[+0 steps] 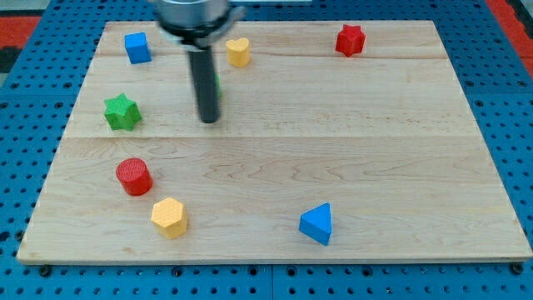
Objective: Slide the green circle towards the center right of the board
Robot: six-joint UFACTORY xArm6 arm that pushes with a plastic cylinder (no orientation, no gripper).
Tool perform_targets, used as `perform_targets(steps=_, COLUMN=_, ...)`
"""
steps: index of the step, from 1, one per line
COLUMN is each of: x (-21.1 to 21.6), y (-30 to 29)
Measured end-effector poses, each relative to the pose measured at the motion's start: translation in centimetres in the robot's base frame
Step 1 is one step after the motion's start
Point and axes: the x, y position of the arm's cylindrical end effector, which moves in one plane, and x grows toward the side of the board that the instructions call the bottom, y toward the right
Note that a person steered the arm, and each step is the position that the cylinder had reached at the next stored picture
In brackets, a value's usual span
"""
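My dark rod comes down from the view's top, and my tip rests on the board in its upper left part. Only a thin green sliver of the green circle shows at the rod's right edge; the rest is hidden behind the rod. My tip stands just below that sliver in the view; I cannot tell if it touches the block.
On the wooden board lie a blue cube, a yellow heart, a red star, a green star, a red cylinder, a yellow hexagon and a blue triangle.
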Motion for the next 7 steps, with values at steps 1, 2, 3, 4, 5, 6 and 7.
perform_targets(steps=1, x=-4.6, y=-0.7)
perform_targets(steps=2, x=-5.8, y=-1.8)
perform_targets(steps=3, x=-6.0, y=-3.5)
perform_targets(steps=4, x=-6.2, y=-0.2)
perform_targets(steps=5, x=-6.4, y=8.0)
perform_targets(steps=6, x=-6.7, y=7.1)
perform_targets(steps=7, x=-8.7, y=6.9)
